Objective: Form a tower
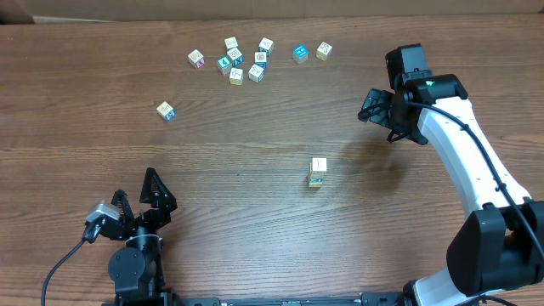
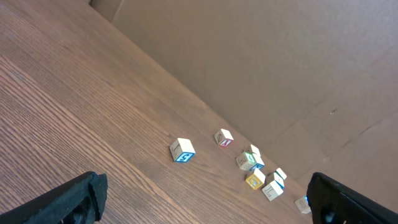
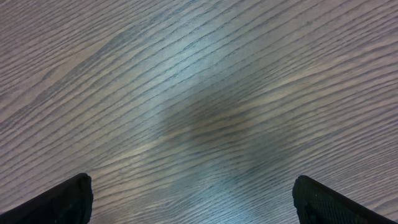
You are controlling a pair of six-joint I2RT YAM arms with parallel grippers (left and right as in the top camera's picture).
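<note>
right gripper (image 1: 380, 105) over bare wood on the far right, jaws spread wide, nothing between them. left gripper (image 1: 136, 194) at the near left edge, likewise wide open and empty. tower (image 1: 317, 172), a narrow upright stack of small pale whitish-yellow wooden cubes, stands mid-way across the brown wood-grain table (image 1: 255, 212), well apart from both. loose printed cubes (image 1: 242, 59) cluster at the far edge; single cube (image 1: 166, 110) sits alone, left of them.

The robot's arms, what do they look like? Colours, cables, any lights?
The right arm has white links, black joints, a black cable along it and a green light near the wrist. The left arm is black with a silver-grey block and a trailing black cable. Both have black jaws.
</note>
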